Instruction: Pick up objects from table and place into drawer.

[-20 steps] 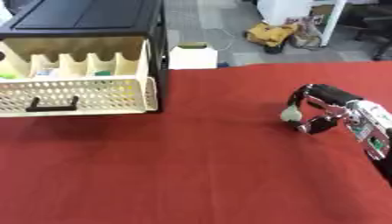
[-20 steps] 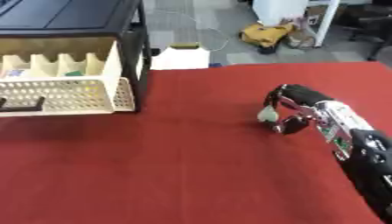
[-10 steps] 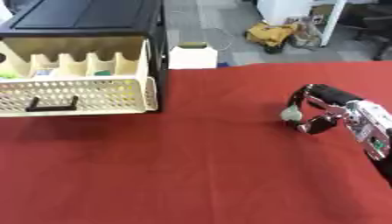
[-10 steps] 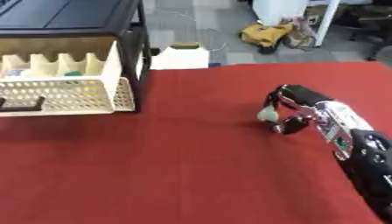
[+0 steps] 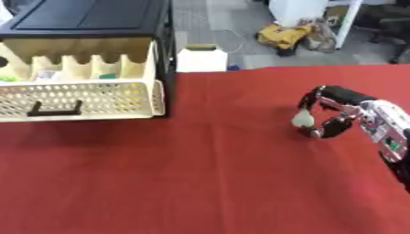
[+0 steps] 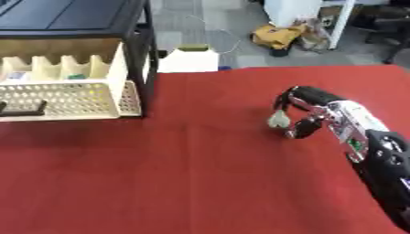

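Right hand (image 5: 340,114) is pinching a small pale rounded object (image 5: 303,119) above the red cloth; thin fingertip hold risks dropping it before reaching the cream perforated plastic drawer (image 5: 80,98).

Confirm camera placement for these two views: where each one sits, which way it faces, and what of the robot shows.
Left eye view: in the head, looking down over the red table; the right hand enters from the right, fingers curled round a small pale object.
Right eye view: in the head, set slightly to the right, same downward look; more of the right forearm shows.
Shared: the open cream drawer in its black cabinet at far left, the hand and object. No left hand in either.
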Controlling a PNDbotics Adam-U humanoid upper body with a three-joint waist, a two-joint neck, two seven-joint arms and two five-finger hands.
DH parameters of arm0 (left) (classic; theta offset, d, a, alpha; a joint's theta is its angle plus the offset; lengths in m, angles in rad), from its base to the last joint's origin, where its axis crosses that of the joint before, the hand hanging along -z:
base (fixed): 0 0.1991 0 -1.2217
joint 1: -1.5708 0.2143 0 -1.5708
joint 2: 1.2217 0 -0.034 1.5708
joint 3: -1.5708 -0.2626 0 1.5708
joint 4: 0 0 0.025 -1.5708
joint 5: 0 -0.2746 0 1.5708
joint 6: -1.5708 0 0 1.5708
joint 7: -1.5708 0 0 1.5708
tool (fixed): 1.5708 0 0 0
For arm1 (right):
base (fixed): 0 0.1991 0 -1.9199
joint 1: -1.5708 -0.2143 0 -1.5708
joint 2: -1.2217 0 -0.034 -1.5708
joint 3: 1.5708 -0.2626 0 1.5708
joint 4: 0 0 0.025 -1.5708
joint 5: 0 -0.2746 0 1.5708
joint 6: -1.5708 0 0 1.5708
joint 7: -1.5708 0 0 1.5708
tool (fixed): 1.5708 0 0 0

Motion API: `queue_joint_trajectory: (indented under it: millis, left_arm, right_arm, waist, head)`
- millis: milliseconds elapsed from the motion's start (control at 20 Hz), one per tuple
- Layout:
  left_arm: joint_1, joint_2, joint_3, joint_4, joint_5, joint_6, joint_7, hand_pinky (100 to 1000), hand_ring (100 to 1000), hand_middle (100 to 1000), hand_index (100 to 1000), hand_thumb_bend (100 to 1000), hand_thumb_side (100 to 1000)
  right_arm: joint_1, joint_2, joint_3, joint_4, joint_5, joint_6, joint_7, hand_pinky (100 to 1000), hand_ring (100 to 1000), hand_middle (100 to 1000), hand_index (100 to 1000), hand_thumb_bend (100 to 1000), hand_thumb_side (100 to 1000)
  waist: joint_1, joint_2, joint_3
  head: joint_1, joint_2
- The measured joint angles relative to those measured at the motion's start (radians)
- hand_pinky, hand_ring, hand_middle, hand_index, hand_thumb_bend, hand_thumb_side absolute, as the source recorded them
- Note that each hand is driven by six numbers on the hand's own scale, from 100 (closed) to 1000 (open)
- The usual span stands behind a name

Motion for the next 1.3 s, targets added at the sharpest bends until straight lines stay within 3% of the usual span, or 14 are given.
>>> queue_joint_trajectory:
  millis: [400, 650, 1300]
  left_arm:
    - [0.006, 0.000, 0.000, 0.000, -0.005, 0.000, -0.007, 100, 100, 100, 638, 100, 1000]
    - [0.006, 0.000, 0.000, 0.000, -0.007, 0.000, -0.009, 100, 100, 100, 638, 100, 1000]
    - [0.006, -0.005, 0.000, 0.000, -0.008, -0.001, -0.014, 100, 100, 100, 634, 100, 1000]
  right_arm:
    - [-0.014, 0.000, 0.003, 0.009, -0.001, 0.004, 0.007, 605, 787, 595, 747, 363, 107]
    - [-0.019, 0.000, 0.006, 0.015, -0.001, 0.006, 0.007, 599, 784, 585, 738, 267, 113]
    - [-0.032, -0.005, 0.012, 0.036, -0.003, 0.007, 0.022, 577, 765, 555, 676, 263, 100]
  waist:
    - [0.000, 0.000, 0.002]
    - [0.000, 0.000, 0.001]
    - [-0.004, 0.001, 0.004]
  head:
    - [-0.003, -0.003]
    - [-0.003, -0.003]
    - [-0.003, -0.008]
